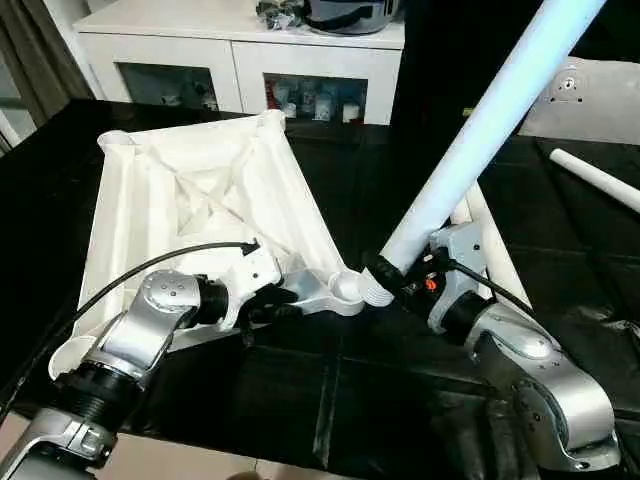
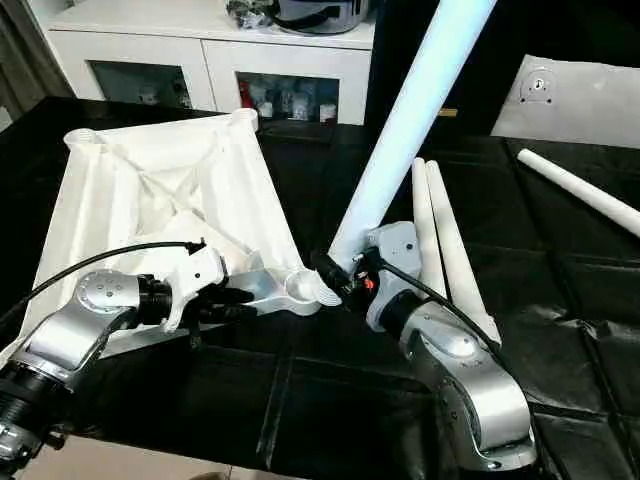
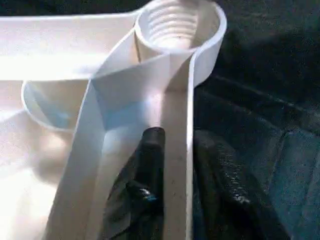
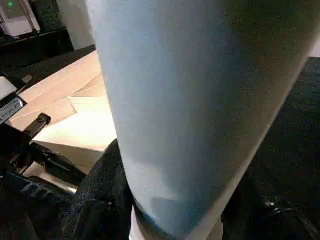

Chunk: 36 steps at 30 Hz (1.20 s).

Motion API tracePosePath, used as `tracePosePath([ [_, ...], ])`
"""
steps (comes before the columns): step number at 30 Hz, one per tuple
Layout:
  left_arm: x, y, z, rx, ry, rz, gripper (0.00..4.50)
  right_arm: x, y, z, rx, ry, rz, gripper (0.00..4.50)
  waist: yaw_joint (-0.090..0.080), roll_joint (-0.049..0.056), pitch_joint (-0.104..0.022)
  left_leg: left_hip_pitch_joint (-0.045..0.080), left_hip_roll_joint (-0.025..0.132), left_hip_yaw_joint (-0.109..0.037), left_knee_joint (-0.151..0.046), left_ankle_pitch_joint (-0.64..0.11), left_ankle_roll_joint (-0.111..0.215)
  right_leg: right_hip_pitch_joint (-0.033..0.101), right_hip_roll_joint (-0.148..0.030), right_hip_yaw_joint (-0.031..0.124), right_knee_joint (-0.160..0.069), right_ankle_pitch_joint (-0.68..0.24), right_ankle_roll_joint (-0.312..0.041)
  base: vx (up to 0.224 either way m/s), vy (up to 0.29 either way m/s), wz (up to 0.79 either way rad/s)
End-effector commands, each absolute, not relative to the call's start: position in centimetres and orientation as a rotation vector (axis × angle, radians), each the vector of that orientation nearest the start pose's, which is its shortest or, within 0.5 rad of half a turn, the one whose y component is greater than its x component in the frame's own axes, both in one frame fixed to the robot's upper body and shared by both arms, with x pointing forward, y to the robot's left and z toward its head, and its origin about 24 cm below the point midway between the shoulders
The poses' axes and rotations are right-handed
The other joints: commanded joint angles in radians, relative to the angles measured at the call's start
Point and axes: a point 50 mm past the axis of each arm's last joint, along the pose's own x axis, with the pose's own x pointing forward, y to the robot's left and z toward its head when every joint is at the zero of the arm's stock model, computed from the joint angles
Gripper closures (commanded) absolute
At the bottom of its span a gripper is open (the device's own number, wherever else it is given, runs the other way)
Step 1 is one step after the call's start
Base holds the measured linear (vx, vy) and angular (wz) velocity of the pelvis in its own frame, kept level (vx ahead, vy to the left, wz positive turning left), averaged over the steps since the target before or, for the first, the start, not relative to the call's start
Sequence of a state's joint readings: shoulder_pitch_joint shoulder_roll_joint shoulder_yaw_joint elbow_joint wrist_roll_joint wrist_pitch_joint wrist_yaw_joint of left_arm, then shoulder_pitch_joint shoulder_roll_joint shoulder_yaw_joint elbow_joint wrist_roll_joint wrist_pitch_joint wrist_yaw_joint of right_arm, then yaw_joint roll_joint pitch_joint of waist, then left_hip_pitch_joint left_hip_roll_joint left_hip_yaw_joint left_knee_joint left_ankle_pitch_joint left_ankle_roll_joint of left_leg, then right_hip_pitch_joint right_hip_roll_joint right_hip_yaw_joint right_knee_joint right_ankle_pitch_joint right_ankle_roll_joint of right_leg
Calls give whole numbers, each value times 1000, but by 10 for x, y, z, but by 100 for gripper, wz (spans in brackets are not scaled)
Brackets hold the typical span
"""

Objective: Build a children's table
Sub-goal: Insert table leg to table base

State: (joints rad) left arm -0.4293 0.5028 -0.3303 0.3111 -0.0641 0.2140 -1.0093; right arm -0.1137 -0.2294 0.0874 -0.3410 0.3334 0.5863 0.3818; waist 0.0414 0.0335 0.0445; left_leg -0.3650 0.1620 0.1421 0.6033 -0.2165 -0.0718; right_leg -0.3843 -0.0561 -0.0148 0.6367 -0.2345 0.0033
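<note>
The children's table's white tabletop [image 1: 200,200] lies upside down and tilted, ribbed underside up. My left gripper [image 1: 272,300] is at its near rim, just behind the corner socket [image 3: 177,25]. One finger [image 3: 150,160] is inside the rim wall, the other outside, with a small gap, so it is open. My right gripper [image 1: 395,275] is shut on a long white leg [image 1: 490,120] that slants up to the right. The leg's threaded end [image 1: 375,292] is right beside that socket [image 1: 348,287]. Two more legs [image 2: 440,230] lie side by side by my right arm.
Another leg [image 2: 580,190] lies at the far right on the black mat [image 1: 330,400]. A small white panel [image 1: 585,100] with a hole is at the back right. A white cabinet [image 1: 240,50] stands behind the table.
</note>
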Motion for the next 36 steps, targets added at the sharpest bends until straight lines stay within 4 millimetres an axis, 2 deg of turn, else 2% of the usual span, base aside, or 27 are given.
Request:
tracePosePath([
  [1,296,158,51,446,455,-1145,354,255,-122,97,77,151,638,260,5,6,-54,6,48,-9,-74,-93,-15,52,-69,40,-69,59,-219,0,0,0],
  [4,296,158,51,440,462,-1152,354,256,-122,97,77,151,637,260,6,6,-55,5,47,-9,-73,-78,-13,53,-68,39,-66,88,-221,0,0,0],
  [5,295,157,50,439,462,-1162,372,256,-122,97,77,151,638,260,5,6,-56,5,46,-9,-73,-72,-11,54,-68,39,-66,100,-222,0,0,0],
  [10,293,155,46,444,468,-1183,394,257,-120,98,83,147,643,260,6,5,-55,6,46,-8,-73,-81,-10,53,-68,39,-68,88,-223,0,0,0],
  [12,293,155,45,448,474,-1191,430,259,-118,98,80,150,656,260,5,5,-53,6,47,-8,-74,-94,-14,52,-69,39,-69,63,-223,0,0,0],
  [17,294,155,45,450,467,-1186,450,263,-113,99,73,136,675,260,3,6,-55,5,47,-9,-74,-86,-14,53,-69,39,-68,64,-225,0,0,0],
  [19,295,155,46,459,455,-1189,450,268,-110,100,57,118,674,260,3,7,-57,5,47,-8,-72,-73,-12,52,-70,38,-65,89,-230,0,0,0],
  [23,294,155,46,478,433,-1203,450,273,-104,94,45,196,752,260,3,7,-56,6,47,-8,-72,-75,-10,55,-69,38,-64,99,-236,0,0,0],
  [24,293,155,47,477,419,-1218,450,274,-102,92,45,212,778,260,3,3,-56,5,47,-7,-71,-75,-6,55,-69,38,-65,100,-238,0,0,0],
  [26,291,155,46,470,434,-1235,450,275,-101,91,48,225,806,260,5,3,-56,4,47,-6,-71,-68,-2,56,-71,39,-64,103,-239,0,0,0],
  [27,291,155,47,462,430,-1245,450,274,-99,88,33,247,848,260,6,-3,-58,3,48,-6,-69,-51,6,58,-72,39,-62,120,-242,0,0,0],
  [28,291,155,47,462,430,-1245,450,274,-99,88,33,247,848,260,7,-1,-59,3,48,-6,-68,-45,8,58,-72,38,-61,126,-243,0,0,0],
  [35,293,153,52,430,401,-1273,450,277,-96,82,1,289,884,260,9,-6,-57,5,50,-3,-68,-44,18,54,-73,38,-63,95,-246,0,0,0],
  [36,293,153,52,429,401,-1275,450,278,-96,81,0,290,883,260,9,-4,-57,5,50,-3,-69,-49,17,53,-73,38,-63,86,-247,0,0,0],
])
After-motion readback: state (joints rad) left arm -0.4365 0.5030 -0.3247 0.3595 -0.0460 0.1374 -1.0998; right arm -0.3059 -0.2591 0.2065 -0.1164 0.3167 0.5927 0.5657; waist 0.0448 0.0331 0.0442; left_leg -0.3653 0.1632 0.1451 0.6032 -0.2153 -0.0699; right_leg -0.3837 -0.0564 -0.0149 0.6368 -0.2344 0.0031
